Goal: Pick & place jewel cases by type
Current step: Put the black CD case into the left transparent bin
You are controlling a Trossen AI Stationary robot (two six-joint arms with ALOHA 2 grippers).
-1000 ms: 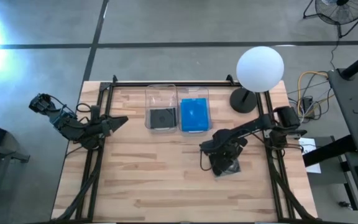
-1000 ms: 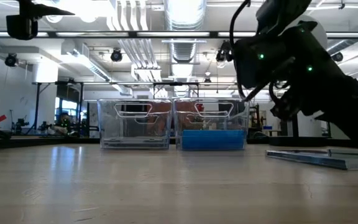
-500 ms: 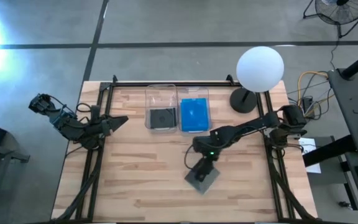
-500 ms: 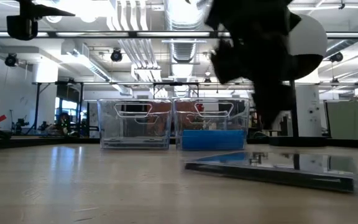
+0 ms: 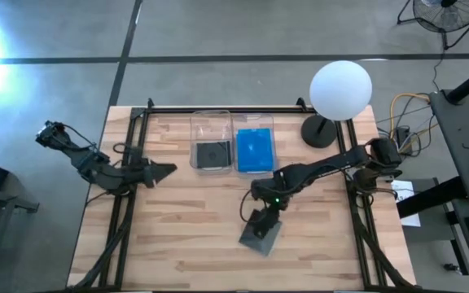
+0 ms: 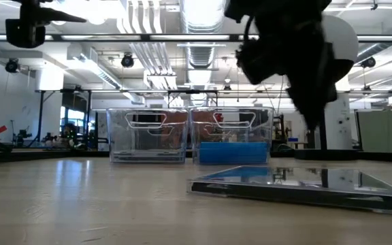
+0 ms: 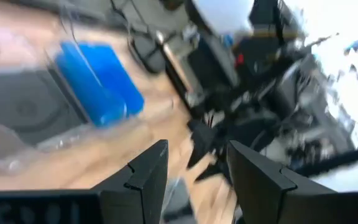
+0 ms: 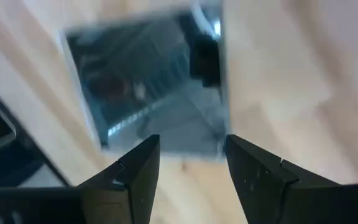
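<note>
A dark jewel case (image 5: 260, 237) lies flat on the wooden table, left of and nearer than the right arm's base; in the low view the case (image 6: 298, 185) lies in the right half of the foreground. My right gripper (image 5: 258, 217) hovers open just above the case's far edge, clear of it in the low view (image 6: 313, 112). Its wrist view shows the case (image 8: 148, 87) beyond the spread fingers (image 8: 191, 149). Another dark case (image 5: 211, 152) lies in the left clear bin, and blue cases (image 5: 255, 150) fill the right bin. My left gripper (image 5: 168, 170) hangs open left of the bins.
The two clear bins (image 5: 212, 122) stand side by side at the table's far middle. A lamp with a white globe (image 5: 340, 88) stands on a dark base (image 5: 319, 131) at the far right. Bare wood (image 5: 186, 236) lies to the left of the case.
My right gripper swung from the table's right part toward the left and near edge, and the dark case shifted along the table with it; it now lies flat farther left. My left gripper moved a little to the right and toward the near edge.
</note>
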